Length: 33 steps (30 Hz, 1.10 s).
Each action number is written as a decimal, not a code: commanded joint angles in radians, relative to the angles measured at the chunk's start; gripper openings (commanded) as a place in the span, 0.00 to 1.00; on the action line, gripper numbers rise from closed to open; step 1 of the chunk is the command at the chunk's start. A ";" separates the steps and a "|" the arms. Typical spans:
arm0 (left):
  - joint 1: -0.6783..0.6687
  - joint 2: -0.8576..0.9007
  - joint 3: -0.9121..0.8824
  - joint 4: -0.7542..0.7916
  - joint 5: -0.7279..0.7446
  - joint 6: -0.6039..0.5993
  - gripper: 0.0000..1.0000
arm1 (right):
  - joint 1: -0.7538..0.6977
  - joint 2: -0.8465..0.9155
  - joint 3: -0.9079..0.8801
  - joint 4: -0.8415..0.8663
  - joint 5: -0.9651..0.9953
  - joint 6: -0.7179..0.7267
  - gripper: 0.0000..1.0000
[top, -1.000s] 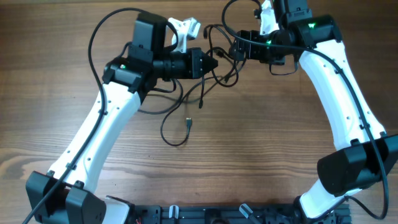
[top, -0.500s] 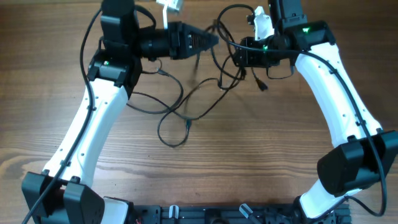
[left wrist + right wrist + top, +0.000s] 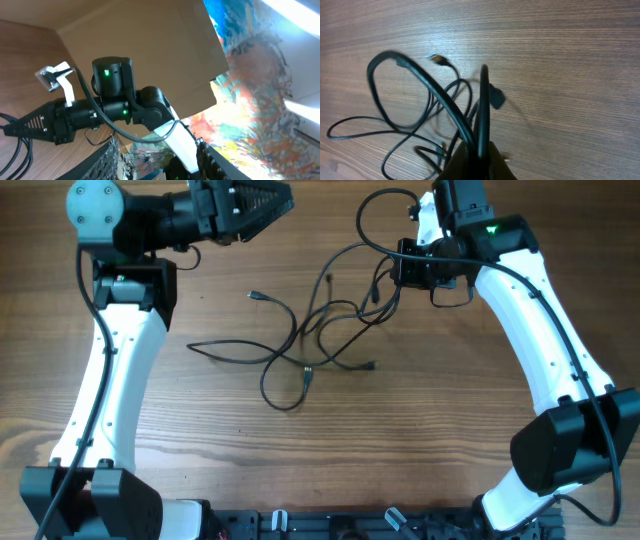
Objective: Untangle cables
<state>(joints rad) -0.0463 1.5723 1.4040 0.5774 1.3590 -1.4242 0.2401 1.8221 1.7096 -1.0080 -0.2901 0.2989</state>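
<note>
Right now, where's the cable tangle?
In the overhead view the cables sprawl at the middle of the table, one strand rising into the right gripper at their far-right edge; the left gripper is near the top edge, just left of centre, apart from them.

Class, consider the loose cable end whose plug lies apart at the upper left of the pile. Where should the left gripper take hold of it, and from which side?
Probably just behind the plug, on the straight stretch of cable before it enters the tangle. That stretch lies flat and alone, so come straight down from above on the tangle's left side, jaws across the cord.
</note>
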 commanded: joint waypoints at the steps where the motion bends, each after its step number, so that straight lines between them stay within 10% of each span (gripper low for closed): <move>1: 0.003 -0.014 0.011 -0.037 0.093 0.110 0.52 | -0.004 0.009 -0.003 0.018 -0.023 0.014 0.04; 4: 0.003 -0.014 0.002 -0.258 0.098 0.341 0.51 | -0.004 0.005 0.027 0.041 -0.242 -0.101 0.05; 5: 0.003 -0.013 0.002 -0.362 0.092 0.442 0.51 | -0.004 0.004 0.043 0.034 -0.250 -0.105 0.15; 7: 0.003 -0.004 0.002 -0.601 0.029 0.629 0.52 | -0.006 -0.003 0.093 -0.008 -0.155 -0.031 0.68; 11: -0.008 0.016 0.002 -0.910 -0.163 0.836 0.49 | -0.024 -0.005 0.112 -0.068 0.094 0.156 0.96; 19: -0.264 0.070 0.002 -1.220 -0.800 1.028 0.57 | -0.097 0.007 0.074 -0.084 0.134 0.043 0.99; 33: -0.395 0.334 0.002 -1.149 -1.211 1.049 0.72 | -0.098 0.027 0.068 -0.082 0.134 0.014 0.99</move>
<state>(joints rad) -0.4442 1.8805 1.4055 -0.5983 0.2405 -0.4114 0.1410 1.8244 1.7863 -1.0924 -0.1741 0.3344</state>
